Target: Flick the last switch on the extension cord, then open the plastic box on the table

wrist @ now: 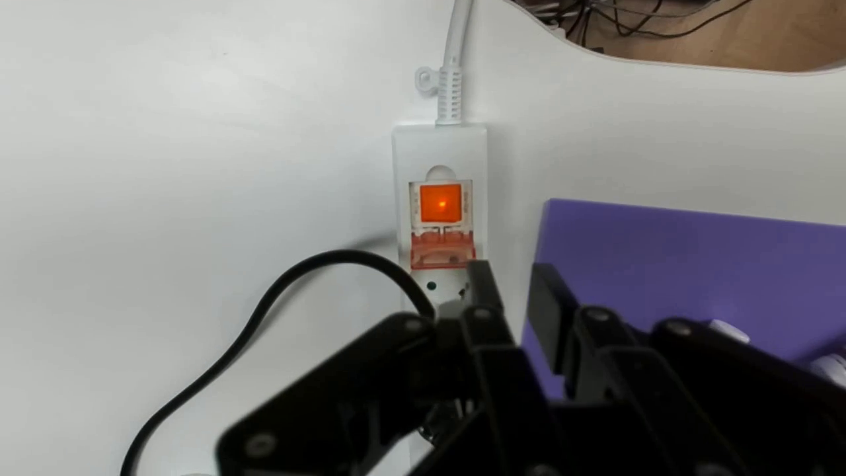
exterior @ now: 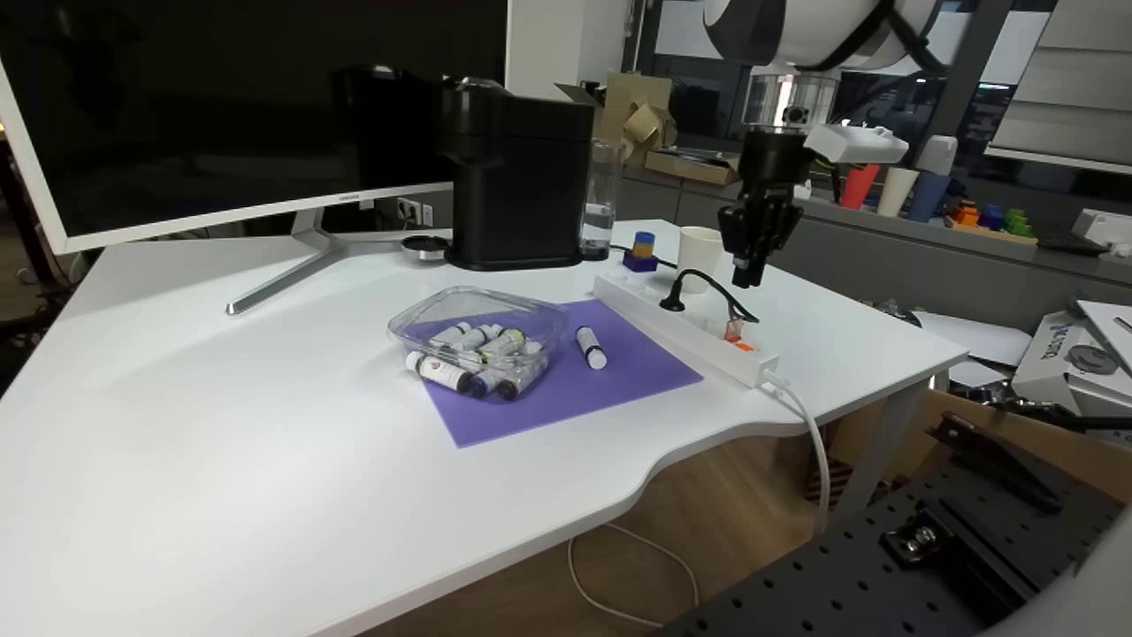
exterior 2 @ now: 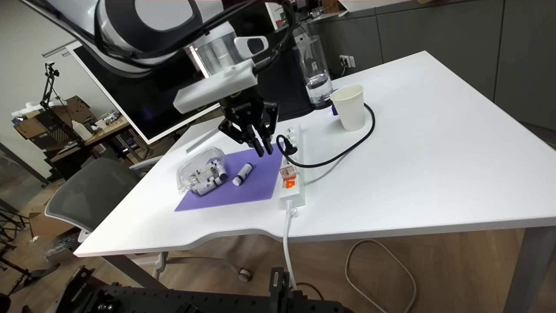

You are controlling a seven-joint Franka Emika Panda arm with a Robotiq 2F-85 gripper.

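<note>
Wrist view: two fingers (wrist: pixel 552 307) slightly parted; one extension cord (wrist: pixel 441 149); one orange switch (wrist: pixel 441 203).

white stick (exterior: pixel 591 348) lying on purple sheet (exterior: pixel 575 389), cup (exterior 2: pixel 351 108) upright, monitor (exterior: pixel 221 106) dark.

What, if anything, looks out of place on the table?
One white stick with dark bands lies loose on the purple sheet, apart from the similar sticks in the plastic box. The plastic box also straddles the sheet's edge. I see no liquid spilled and no damage.
</note>
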